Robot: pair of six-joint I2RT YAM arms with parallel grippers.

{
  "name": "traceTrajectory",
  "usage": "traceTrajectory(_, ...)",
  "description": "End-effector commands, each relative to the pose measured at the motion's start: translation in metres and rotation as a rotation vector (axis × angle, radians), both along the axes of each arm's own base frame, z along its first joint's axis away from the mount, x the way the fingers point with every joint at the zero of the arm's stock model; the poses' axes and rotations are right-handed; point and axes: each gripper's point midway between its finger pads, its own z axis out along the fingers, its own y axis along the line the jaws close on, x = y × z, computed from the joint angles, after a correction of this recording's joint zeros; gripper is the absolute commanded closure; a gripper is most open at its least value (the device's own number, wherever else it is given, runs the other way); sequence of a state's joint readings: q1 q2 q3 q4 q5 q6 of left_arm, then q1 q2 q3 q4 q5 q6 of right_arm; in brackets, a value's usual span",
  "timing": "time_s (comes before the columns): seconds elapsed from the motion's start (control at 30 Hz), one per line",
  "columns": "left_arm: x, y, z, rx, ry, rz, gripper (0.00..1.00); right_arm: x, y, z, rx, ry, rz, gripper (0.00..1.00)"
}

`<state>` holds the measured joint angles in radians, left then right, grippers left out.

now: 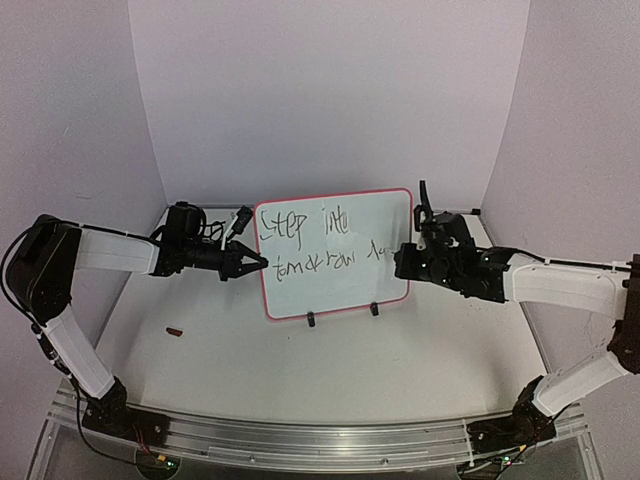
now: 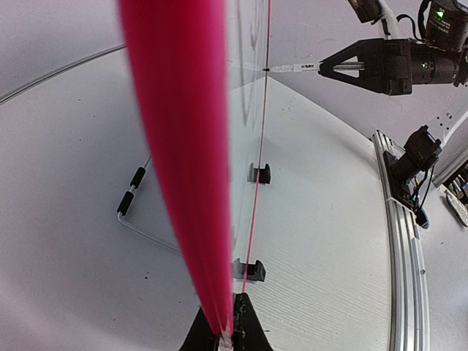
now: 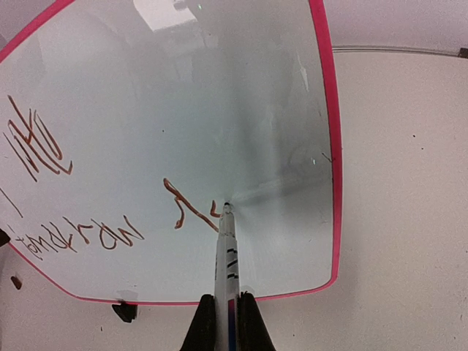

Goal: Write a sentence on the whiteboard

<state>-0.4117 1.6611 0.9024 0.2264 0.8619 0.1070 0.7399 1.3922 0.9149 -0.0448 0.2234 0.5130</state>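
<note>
while the white rectangular whiteboard with a pink-red border (image 1: pixel 345 215) stands upright on two small black clips (image 1: pixel 310 320) at the centre of the white tabletop (image 1: pixel 300 385), the left gripper (image 1: pixel 258 262) is clenched on its left edge. the right gripper (image 3: pixel 227 325) grasps a white marker pen (image 3: pixel 227 252), whose tip touches the board at the end of the lower line of the thin dark handwritten sentence (image 1: pixel 300 232), right of centre.

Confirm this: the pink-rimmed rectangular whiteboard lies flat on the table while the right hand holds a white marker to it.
Not flat: the pink-rimmed rectangular whiteboard stands upright on two black clips, as the top external view shows. The right hand does hold a white marker to it.
</note>
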Motion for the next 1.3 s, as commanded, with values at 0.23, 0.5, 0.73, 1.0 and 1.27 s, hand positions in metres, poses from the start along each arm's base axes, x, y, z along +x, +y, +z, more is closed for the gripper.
traceTrajectory(0.23, 0.010, 0.012, -0.026, 0.114, -0.003, 0.094, 1.00, 0.009, 0.009, 0.011, 0.013, -0.016, 0.014, 1.00)
traceTrajectory(0.5, 0.010, 0.012, -0.027, 0.115, -0.001, 0.094, 1.00, 0.005, 0.002, 0.002, 0.016, 0.000, -0.008, 1.00)
traceTrajectory(0.73, 0.011, 0.012, -0.028, 0.114, 0.001, 0.094, 1.00, -0.001, -0.001, 0.031, 0.071, -0.063, 0.007, 1.00)
traceTrajectory(1.0, 0.010, 0.012, -0.027, 0.113, -0.001, 0.093, 1.00, -0.002, -0.009, 0.025, 0.050, -0.059, -0.022, 1.00)
traceTrajectory(1.27, 0.010, 0.012, -0.026, 0.113, -0.003, 0.094, 1.00, 0.005, -0.005, 0.025, 0.020, -0.065, -0.020, 1.00)
